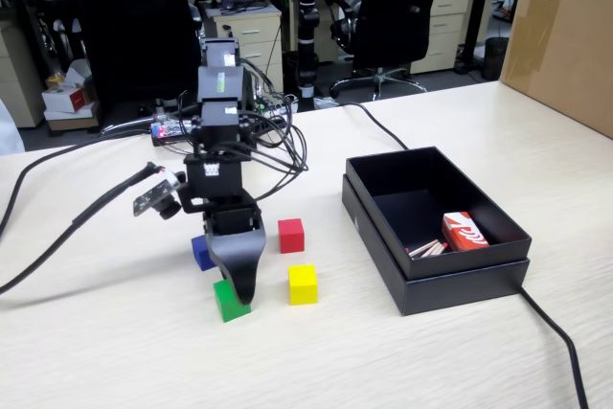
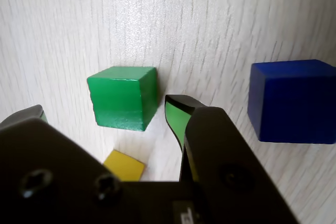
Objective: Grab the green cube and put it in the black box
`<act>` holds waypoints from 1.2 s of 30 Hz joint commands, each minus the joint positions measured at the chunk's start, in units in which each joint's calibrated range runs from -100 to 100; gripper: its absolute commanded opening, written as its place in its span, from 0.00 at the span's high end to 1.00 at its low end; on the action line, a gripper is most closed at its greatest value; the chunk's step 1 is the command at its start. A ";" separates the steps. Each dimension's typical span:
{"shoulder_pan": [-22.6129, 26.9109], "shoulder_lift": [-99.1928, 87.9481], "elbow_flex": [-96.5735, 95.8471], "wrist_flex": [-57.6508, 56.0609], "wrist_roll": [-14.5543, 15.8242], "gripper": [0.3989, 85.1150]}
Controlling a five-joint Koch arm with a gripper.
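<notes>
The green cube (image 1: 228,304) (image 2: 123,98) rests on the pale wooden table. In the wrist view it lies between my two jaws, with a gap on each side. My gripper (image 1: 237,286) (image 2: 105,109) hangs right over it, open and holding nothing. In the fixed view the dark fingers hide the cube's top. The black box (image 1: 436,280) stands to the right in that view, well apart from the gripper.
A blue cube (image 1: 201,252) (image 2: 294,100) sits just behind the gripper. Between the gripper and the box are a red cube (image 1: 291,235) and a yellow cube (image 1: 303,284) (image 2: 125,165). The box holds a red packet (image 1: 464,231). A brown carton (image 1: 565,35) stands far right, and a black cable (image 1: 565,342) runs by the box.
</notes>
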 commanded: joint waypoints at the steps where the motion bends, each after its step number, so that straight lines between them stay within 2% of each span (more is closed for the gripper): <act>1: -0.20 -0.64 6.10 1.60 -0.39 0.47; 16: -0.44 3.15 7.18 2.29 -0.83 0.48; 21: -0.49 3.84 7.18 2.29 -1.22 0.61; 29: -0.49 3.61 7.36 2.29 -1.17 0.99; 36: -0.63 -8.67 1.38 2.03 -1.12 1.00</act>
